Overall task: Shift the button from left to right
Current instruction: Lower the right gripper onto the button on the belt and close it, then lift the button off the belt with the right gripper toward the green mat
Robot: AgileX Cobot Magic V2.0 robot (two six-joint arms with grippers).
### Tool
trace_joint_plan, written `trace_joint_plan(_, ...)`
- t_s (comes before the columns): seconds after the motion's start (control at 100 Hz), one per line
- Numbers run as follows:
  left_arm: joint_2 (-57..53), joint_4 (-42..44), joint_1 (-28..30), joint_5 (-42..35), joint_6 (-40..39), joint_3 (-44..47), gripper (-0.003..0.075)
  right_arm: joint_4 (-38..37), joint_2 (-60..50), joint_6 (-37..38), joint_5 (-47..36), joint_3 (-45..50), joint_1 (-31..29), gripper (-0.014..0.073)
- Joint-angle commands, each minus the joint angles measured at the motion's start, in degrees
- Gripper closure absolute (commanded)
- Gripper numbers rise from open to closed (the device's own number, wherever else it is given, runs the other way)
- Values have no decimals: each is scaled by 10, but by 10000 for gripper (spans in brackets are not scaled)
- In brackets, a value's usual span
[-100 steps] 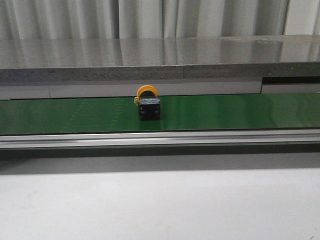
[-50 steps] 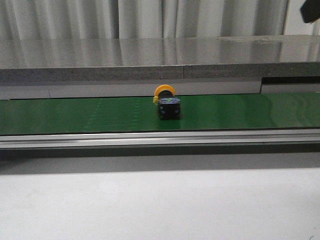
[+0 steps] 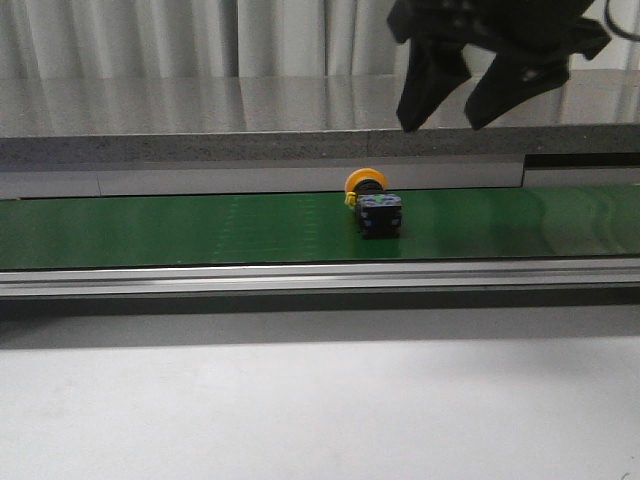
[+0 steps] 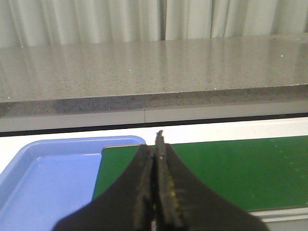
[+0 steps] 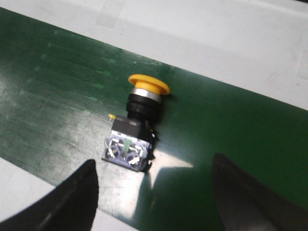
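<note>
The small push button (image 3: 376,209), with a round yellow-orange cap, a silvery collar and a black boxy body, is lying on its side on the long green belt (image 3: 150,232), slightly right of the belt's middle in the front view, cap pointing toward the grey stone-like counter (image 3: 200,105) behind. Nothing is gripping it yet. The black right hand (image 3: 447,122) is hanging above and just to the right of it with its fingers spread wide, and the right wrist view is showing the button (image 5: 136,127) lying ahead of the two fingertips. The left hand (image 4: 155,159) is sitting pressed together and empty near a blue plastic tray (image 4: 43,178). Judged from this, the grasp, lift and placement on the right are all remaining.
</note>
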Motion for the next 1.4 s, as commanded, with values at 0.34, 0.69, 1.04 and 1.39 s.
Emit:
trace_joint_plan(0.34,3,-5,-5,-47,-2,-16,741,-30,101,-5,-21,-77,4,89)
trace_joint_plan(0.69,3,-5,-5,-47,-2,-16,741,-30,114,-1,23,-88,4,309)
trace_joint_plan(1.04,3,-5,-5,-47,-2,-16,741,-83,30,-1,105,-153,-68,325)
trace_joint_plan(1.39,3,-5,-5,-47,-2,-16,741,-112,-3,-23,148,-153,-304,325)
